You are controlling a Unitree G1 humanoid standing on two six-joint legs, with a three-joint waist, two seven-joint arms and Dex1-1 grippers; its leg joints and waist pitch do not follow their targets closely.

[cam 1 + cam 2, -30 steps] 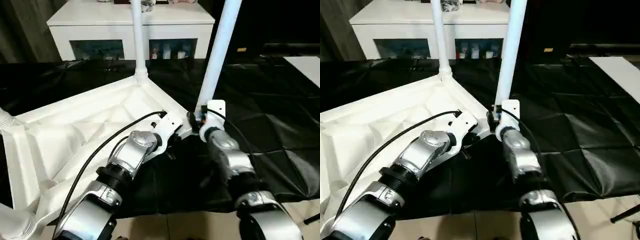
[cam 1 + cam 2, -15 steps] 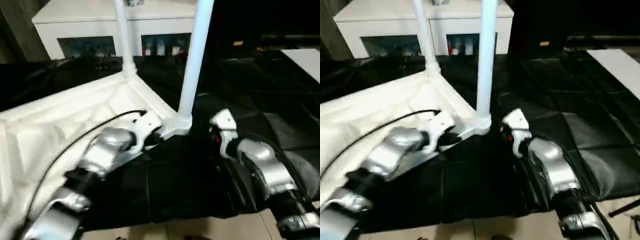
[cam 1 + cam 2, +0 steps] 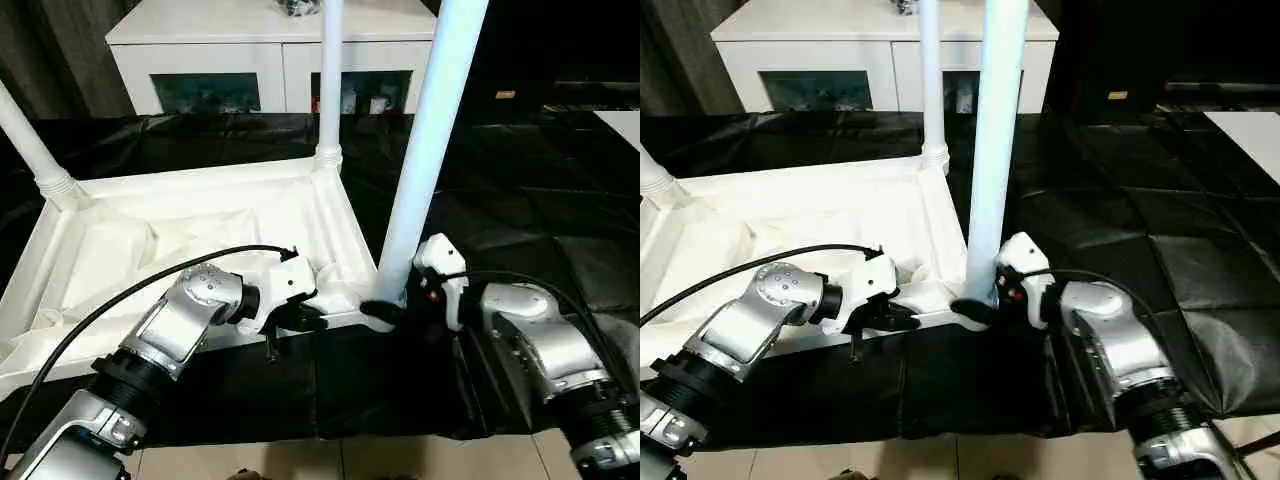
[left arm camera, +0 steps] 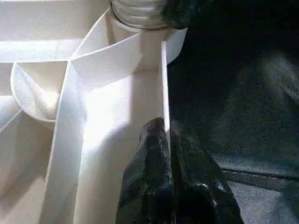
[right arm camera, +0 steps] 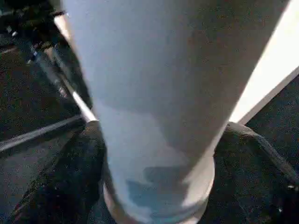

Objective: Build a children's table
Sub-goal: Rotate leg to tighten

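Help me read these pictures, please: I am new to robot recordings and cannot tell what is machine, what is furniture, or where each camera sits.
The two wide pictures come from a camera on a humanoid robot's head, looking down over its silver forearms. The two close-ups come from cameras on its wrists.

On a black sheet lies a white plastic tabletop, upside down, ribs showing. White legs stand up from its corners; the near leg is the closest to the grippers. Behind stands a white cabinet, not part of the job.

The left gripper is pinched shut on the tabletop's near rim; its wrist view shows the black fingers either side of that thin wall. The right gripper has its fingers either side of the near leg's base, seen very close in the right wrist view, but whether they are squeezing it I cannot tell.
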